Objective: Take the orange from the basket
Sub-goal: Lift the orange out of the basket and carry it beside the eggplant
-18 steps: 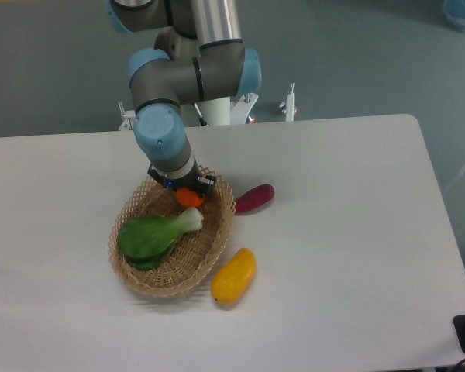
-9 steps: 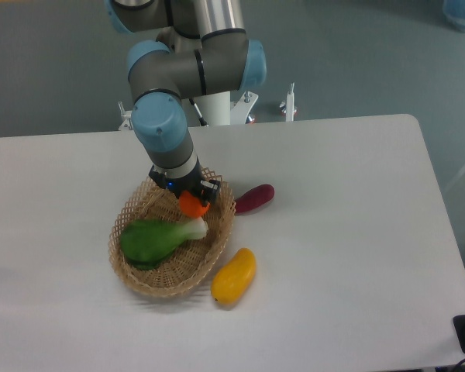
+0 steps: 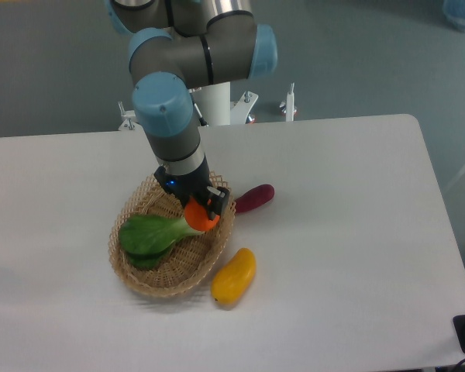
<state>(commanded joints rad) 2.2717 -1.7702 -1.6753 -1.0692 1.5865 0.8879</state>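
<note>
We see the single arm descending from the upper left, its blue-capped joints stacked above a grey wrist that tilts down and slightly rightward. At the wrist's lower end, the dark claw (image 3: 204, 213) points downward. Its two fingers are closed around the orange (image 3: 201, 217), one finger (image 3: 220, 203) visible at the claw's right side, the other largely hidden behind the wrist.

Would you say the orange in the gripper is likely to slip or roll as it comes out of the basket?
The orange looks smooth and round, so it may slip between the fingers of the gripper. If dropped, it would probably roll within the basket, towards the leafy green. It seems small and light.
</note>
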